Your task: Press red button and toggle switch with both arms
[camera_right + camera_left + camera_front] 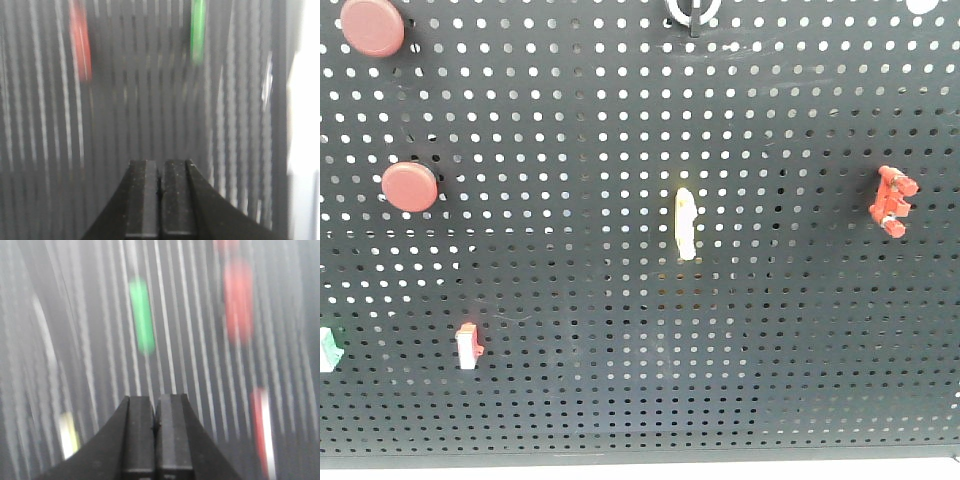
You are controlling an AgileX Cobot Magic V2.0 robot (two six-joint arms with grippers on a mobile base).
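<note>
Left hand (155, 400) and right hand (160, 164) are pinched closed, empty: blunt tips for poking, I judge; red button (409, 187) and toggle switch (692, 12) sit well apart.

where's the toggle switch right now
Front view: the toggle switch sits at the top edge, partly cut off, straight above the pale yellow rocker.

Black pegboard (800, 350) with red buttons (410, 187), switches (686, 224)
</note>
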